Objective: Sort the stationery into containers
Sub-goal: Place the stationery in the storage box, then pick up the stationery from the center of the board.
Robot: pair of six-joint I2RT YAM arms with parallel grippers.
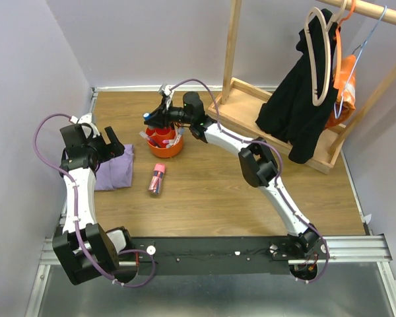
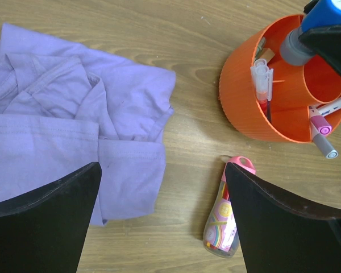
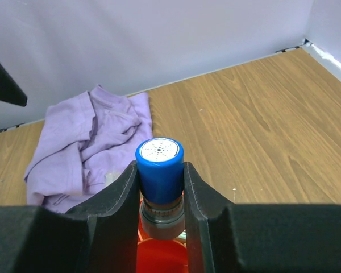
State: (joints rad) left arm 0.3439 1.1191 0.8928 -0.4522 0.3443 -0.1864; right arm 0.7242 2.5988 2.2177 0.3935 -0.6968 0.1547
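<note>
Blue cylinder (image 3: pixel 159 165) sits pinched by its sides in the right gripper (image 3: pixel 160 182), just above the tub (image 2: pixel 238 96); it looks light, stiff and slick, so a firm mid-body hold suits. Left gripper (image 2: pixel 162 168) hangs spread over the table (image 2: pixel 187 142), near the tube (image 2: pixel 223 222).

This is a robot test cell in a lab rather than a lived-in room. Plain pale walls (image 1: pixel 26 66) box in a wood-grain tabletop (image 1: pixel 211 205) on three sides. Along the bottom of the top view, an aluminium rail (image 1: pixel 356 247) carries the left arm (image 1: pixel 76 191) and right arm (image 1: pixel 277 191), with purple cables (image 1: pixel 195 80) looping free. At upper right, a small wooden clothes rack (image 1: pixel 233 39) holds a black garment (image 1: pixel 294 112).
</note>
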